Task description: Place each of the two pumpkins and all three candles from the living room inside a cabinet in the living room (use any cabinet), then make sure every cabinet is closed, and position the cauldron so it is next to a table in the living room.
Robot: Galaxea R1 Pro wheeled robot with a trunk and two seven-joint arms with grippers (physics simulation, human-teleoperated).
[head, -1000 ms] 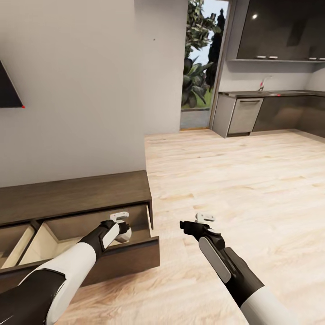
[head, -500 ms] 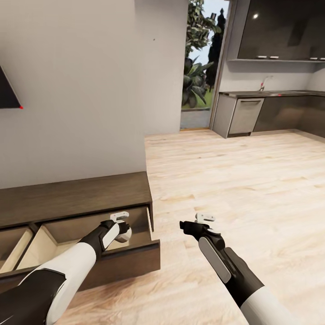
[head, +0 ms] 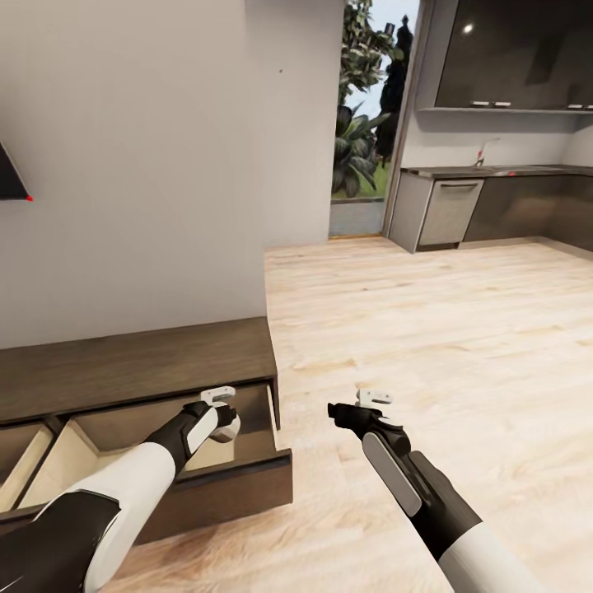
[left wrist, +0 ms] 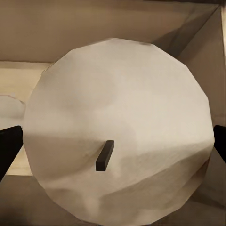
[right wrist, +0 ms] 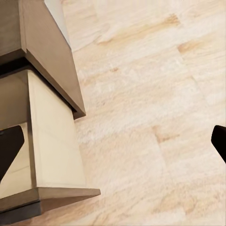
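Observation:
The long dark-brown cabinet (head: 140,366) stands against the wall, its right-hand drawer (head: 214,486) pulled out and showing a pale wood inside. My left gripper (head: 224,413) hangs over that drawer, shut on a cream candle (head: 231,426). In the left wrist view the candle (left wrist: 117,117) with its dark wick sits between the two fingertips (left wrist: 9,146), above the drawer's floor. A second pale rounded shape (left wrist: 9,110) lies in the drawer beside it. My right gripper (head: 346,409) hovers open over the floor, right of the drawer's corner (right wrist: 56,193), holding nothing.
Light wood floor (head: 428,329) stretches to the right and ahead. A doorway with plants (head: 362,140) opens beyond the wall's end. Grey kitchen units and a counter (head: 494,171) line the far right. A dark screen corner (head: 10,177) hangs on the wall at left.
The whole view has shifted a little, so the cabinet and screen corner sit further left. Both arms keep their pose, and the candle stays in the left gripper.

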